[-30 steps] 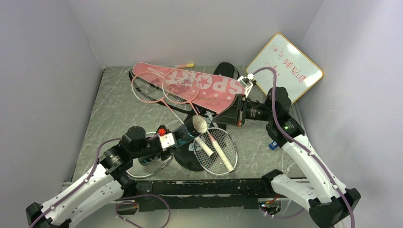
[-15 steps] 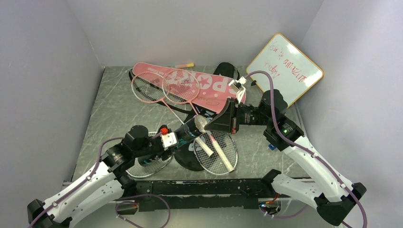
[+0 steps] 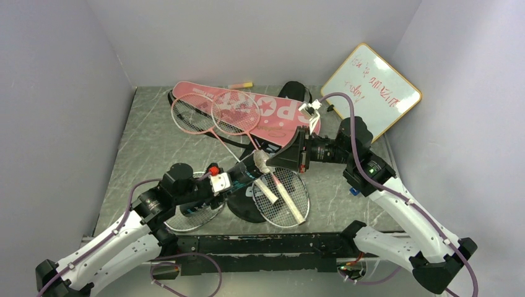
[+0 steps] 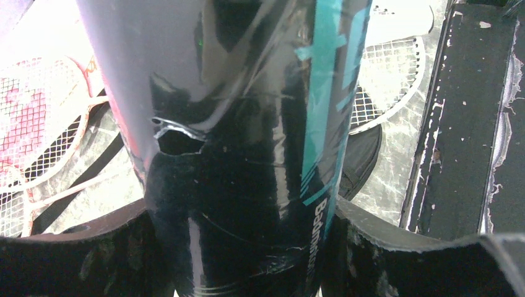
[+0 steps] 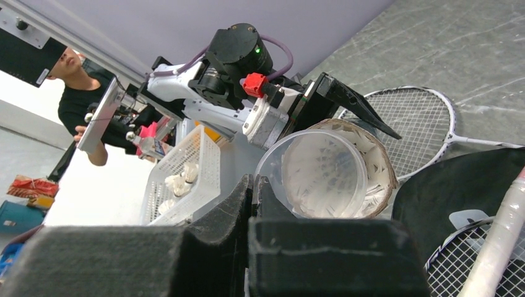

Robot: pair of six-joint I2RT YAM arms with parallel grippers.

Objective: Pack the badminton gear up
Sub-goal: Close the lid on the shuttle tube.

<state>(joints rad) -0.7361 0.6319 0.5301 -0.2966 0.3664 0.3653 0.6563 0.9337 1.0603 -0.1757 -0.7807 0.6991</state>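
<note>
over the middle of the table your left gripper clamps the dark tube, mouth facing the right gripper, whose fingers are pinched shut on a clear plastic lid. shuttlecock sits in that mouth: push it straight down the tube's line, gently, sparing the feathers.

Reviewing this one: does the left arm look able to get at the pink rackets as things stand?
Probably not yet. The left gripper is clamped around the tube, so its jaws are full; it would likely have to release the tube first. The way to the pink rackets looks otherwise unblocked.
</note>
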